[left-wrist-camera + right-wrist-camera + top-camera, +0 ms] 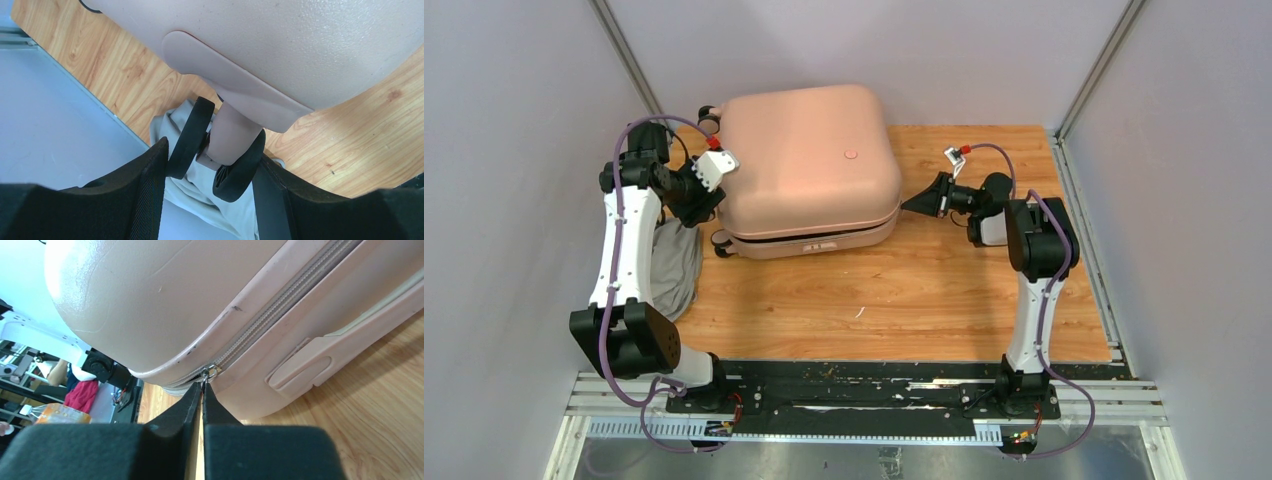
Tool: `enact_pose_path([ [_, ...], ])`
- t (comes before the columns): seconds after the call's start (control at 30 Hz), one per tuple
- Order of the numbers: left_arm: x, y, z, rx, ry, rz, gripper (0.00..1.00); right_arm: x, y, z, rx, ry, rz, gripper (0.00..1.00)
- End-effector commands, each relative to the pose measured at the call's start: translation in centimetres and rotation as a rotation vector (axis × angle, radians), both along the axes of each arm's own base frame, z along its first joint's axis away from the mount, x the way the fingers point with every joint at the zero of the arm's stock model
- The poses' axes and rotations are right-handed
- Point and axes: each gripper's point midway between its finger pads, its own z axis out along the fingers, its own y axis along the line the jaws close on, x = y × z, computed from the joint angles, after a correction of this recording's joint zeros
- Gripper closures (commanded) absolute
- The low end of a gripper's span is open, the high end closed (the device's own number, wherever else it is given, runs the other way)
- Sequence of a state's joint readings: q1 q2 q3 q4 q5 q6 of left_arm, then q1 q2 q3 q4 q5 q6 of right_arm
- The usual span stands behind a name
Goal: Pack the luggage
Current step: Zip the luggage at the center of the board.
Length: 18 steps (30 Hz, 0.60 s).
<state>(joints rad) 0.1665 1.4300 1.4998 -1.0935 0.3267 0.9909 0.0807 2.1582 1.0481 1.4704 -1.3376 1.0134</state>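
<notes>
**Both tools closed on parts of the shut suitcase**

The wooden tabletop [904, 300] carries the luggage [809, 165], which is set on its far half, left of the middle. The pale pink shell is laid flat, one broad face up, with the two halves brought together. Its long axis is seen to run left to right across the tabletop, turned only slightly. The wheeled end is pointed at the left arm and the opposite end at the right arm. A dark line is seen along the seam on the near side.

A grey cloth [674, 270] is bunched at the left edge of the tabletop, beside the near-left corner of the luggage and partly under the left arm.

The left tool [211, 152] is held at the wheeled end, at a medium spread. A twin black caster [239, 172] and its pink stem are enclosed between the fingers [145, 190]. Each wheel appears to be pressed by the pad next to it, so the caster is taken as gripped. The grey cloth is seen just behind it in the left wrist view.

The right tool [202, 390] is brought against the right end of the luggage, at seam height. Its fingers are drawn almost together, with only a sliver left between them. The small metal zip pull [209, 373] is pinched at their tips, where the zip track curves round the corner.
</notes>
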Motion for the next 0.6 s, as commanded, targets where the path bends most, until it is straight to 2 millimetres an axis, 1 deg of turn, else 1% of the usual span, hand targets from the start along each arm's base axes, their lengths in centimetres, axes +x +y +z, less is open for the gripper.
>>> enact_pose_path([
  [0.0,2.3,-0.2,5.5,-0.034,-0.206,0.063,1.00,-0.5,-0.1,1.4,-0.014,-0.075,0.006,0.98],
  [0.13,2.1,-0.4,5.8,-0.042,-0.213,0.061,1.00,-0.1,-0.1,1.2,-0.030,-0.067,-0.016,1.00],
  [0.27,2.1,-0.4,5.9,-0.041,-0.217,0.063,1.00,-0.4,0.0,1.4,-0.044,-0.079,-0.016,1.00],
  [0.47,2.2,-0.6,6.3,-0.062,-0.224,0.068,1.00,-1.5,0.5,2.2,-0.052,-0.099,-0.013,1.00],
  [0.57,2.2,-0.8,6.4,-0.067,-0.224,0.067,1.00,-2.4,1.0,2.1,-0.078,-0.103,-0.017,1.00],
])
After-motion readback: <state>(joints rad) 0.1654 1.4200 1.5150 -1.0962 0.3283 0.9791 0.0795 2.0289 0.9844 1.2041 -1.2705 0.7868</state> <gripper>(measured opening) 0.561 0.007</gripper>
